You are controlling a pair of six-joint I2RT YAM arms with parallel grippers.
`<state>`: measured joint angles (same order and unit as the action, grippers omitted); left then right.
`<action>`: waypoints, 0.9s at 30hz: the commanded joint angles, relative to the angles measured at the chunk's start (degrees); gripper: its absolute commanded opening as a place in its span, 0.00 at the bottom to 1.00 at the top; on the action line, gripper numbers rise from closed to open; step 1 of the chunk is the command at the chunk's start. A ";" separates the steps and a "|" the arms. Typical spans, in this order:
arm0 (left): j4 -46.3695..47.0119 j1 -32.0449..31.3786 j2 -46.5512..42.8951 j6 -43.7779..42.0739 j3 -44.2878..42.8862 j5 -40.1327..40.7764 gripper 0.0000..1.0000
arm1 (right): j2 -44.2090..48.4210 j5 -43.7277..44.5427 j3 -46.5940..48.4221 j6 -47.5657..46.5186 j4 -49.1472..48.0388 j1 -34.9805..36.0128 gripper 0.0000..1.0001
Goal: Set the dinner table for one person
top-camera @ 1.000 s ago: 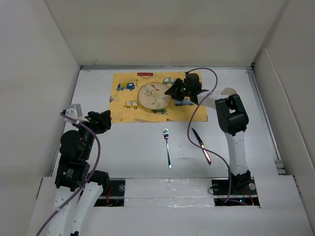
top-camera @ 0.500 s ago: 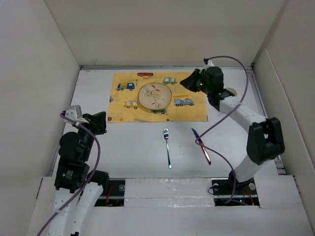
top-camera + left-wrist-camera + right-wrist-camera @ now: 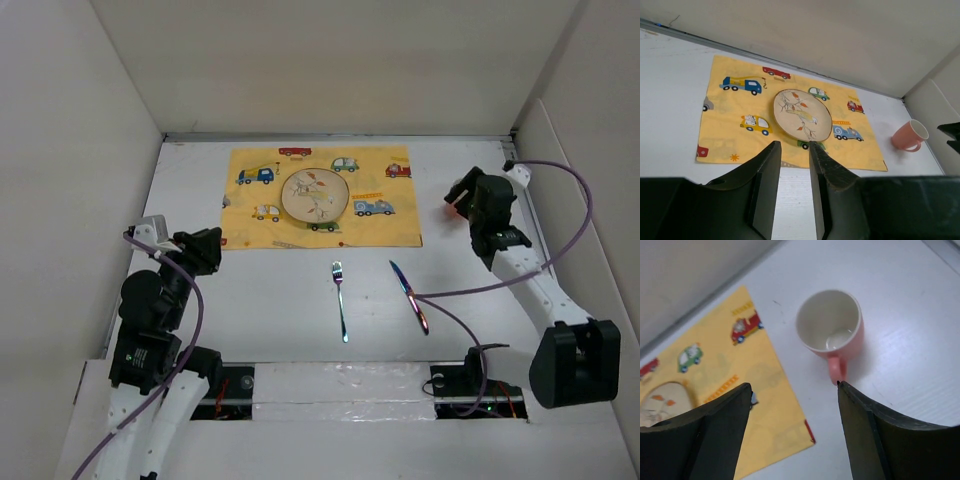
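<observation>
The white dinner table [image 3: 270, 300] carries a yellow placemat [image 3: 390, 215] printed with vehicles, with a round decorated plate [image 3: 315, 195] on it. A fork [image 3: 340, 300] and a knife [image 3: 410, 297] lie on the bare table in front of the mat. A pink mug [image 3: 832, 327] stands upright and empty to the right of the mat; it also shows in the left wrist view [image 3: 907, 136]. My right gripper [image 3: 794, 386] is wide open and empty just above and before the mug's handle, and in the top view [image 3: 462, 195] it covers the mug. My left gripper [image 3: 205, 248] hangs at the left with its jaws slightly apart and empty [image 3: 794, 145].
Off-white wall panels [image 3: 90, 150] close in the table on the left, back and right. The right arm's purple cable [image 3: 560, 250] loops over the table's right side, close to the knife.
My right arm has swung from over the plate's right edge to the right and now hovers over the mug. The left arm has barely moved.
</observation>
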<state>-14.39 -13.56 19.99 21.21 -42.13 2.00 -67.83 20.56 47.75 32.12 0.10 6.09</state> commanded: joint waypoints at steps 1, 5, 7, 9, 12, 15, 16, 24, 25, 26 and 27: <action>2.88 -0.41 0.84 -0.47 -0.76 -0.15 0.27 | -4.84 4.06 -0.38 -1.36 2.10 -1.25 0.75; 2.79 -0.41 0.49 -0.47 -0.67 -0.68 0.28 | -9.85 0.10 0.24 -2.15 0.44 -1.25 0.74; 2.97 -0.41 0.84 -0.56 -0.76 -0.33 0.29 | -12.31 0.01 2.08 -2.58 1.74 -1.95 0.73; 2.70 -0.41 0.84 -0.47 -0.67 -0.68 0.29 | -13.47 -0.87 3.85 -2.85 1.66 -2.57 0.72; 3.05 -0.41 0.93 -0.56 -0.67 -0.51 0.29 | -16.18 -2.01 5.77 -2.50 2.19 -3.88 0.69; 2.79 -0.41 1.02 -0.56 -0.76 -0.59 0.29 | -20.75 -5.34 9.45 -2.85 3.84 -6.60 0.67; 2.70 -0.41 0.84 -0.56 -0.76 -0.59 0.29 | -21.98 -7.18 10.17 -3.46 4.29 -7.14 0.66; 2.79 -0.41 0.84 -0.65 -0.85 0.02 0.29 | -30.86 -14.75 16.94 -5.49 7.90 -9.33 0.60; 2.70 -0.41 1.02 -0.65 -0.94 0.11 0.29 | -31.65 -16.41 17.20 -5.57 7.90 -9.34 0.56; 2.70 -0.41 0.93 -0.65 -0.94 0.02 0.29 | -31.83 -16.86 17.38 -5.49 7.73 -10.12 0.47; 2.70 -0.41 0.84 -0.65 -0.85 -0.33 0.29 | -31.75 -16.86 17.38 -5.40 7.64 -10.13 0.40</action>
<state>-14.39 -13.56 20.53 21.19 -42.13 1.96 -99.57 6.83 62.26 27.51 7.42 -2.79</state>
